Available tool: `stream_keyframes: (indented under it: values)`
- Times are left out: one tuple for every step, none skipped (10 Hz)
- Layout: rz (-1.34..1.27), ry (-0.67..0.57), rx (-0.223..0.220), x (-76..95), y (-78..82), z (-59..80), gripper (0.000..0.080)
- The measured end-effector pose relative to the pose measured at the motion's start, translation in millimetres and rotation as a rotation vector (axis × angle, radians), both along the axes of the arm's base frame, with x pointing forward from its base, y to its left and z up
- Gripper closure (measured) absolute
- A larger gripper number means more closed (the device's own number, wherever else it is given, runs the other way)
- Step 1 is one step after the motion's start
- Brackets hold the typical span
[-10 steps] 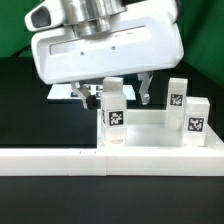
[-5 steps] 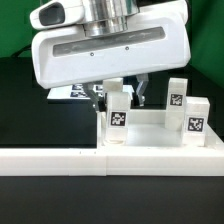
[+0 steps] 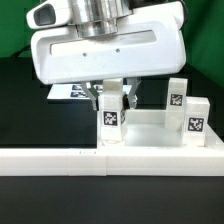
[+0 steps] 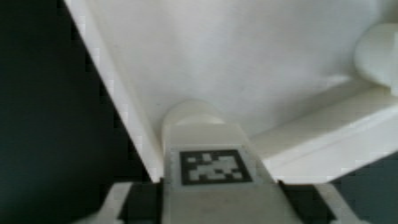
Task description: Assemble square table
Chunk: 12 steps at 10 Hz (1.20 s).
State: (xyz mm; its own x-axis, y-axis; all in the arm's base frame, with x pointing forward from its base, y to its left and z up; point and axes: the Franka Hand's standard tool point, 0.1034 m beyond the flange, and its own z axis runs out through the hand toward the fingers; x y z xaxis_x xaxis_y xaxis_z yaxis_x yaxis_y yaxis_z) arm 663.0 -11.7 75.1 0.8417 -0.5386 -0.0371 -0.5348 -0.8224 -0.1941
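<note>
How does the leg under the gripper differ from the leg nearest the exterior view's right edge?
The leg under the gripper stands taller between the fingers; the right-edge leg looks shorter and stands free. The first is by the slab's left end, the second at its right. Both are white with tags.

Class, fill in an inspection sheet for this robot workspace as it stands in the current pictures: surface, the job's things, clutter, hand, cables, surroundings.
Surface: black table, with a long low white border wall along its near edge.
Job's things: white tabletop behind the wall; one tagged leg upright between the fingers; two more tagged legs at the exterior view's right.
Clutter: nothing seen.
Hand: hand is down over the tagged leg, a finger on each side; they press it.
Cables: a dark one at the back left, another at the arm's top right.
Surroundings: marker board behind the arm; green backdrop.
</note>
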Motion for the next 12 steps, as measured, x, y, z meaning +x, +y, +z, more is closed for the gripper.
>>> stream_keyframes:
  values:
    - [-0.155,0.025,0.032,0.3,0.2,-1.0,0.0503]
    - [-0.347,0.052,0.061,1.7,1.5,-1.7,0.0503]
    - [-0.513,0.079,0.095,2.3,1.9,-1.9,0.0503]
    - [-0.653,0.107,0.134,2.9,1.9,-2.0,0.0502]
    - [-0.798,0.140,0.167,3.6,2.7,-1.4,0.0502]
    - [-0.879,0.158,0.180,3.2,1.3,0.3,0.0502]
    - [-0.867,0.156,0.178,2.8,-0.2,0.7,0.0502]
    - [-0.842,0.153,0.176,2.3,0.7,-0.9,0.0502]
    - [-0.716,0.142,0.150,-0.6,0.0,-1.9,0.0477]
    - [-0.485,0.129,0.108,-4.9,-0.8,-2.9,0.0286]
    - [-0.272,0.090,0.086,-5.3,0.8,-5.1,0.0193]
    - [-0.153,0.070,0.085,-6.5,3.5,-6.0,0.0193]
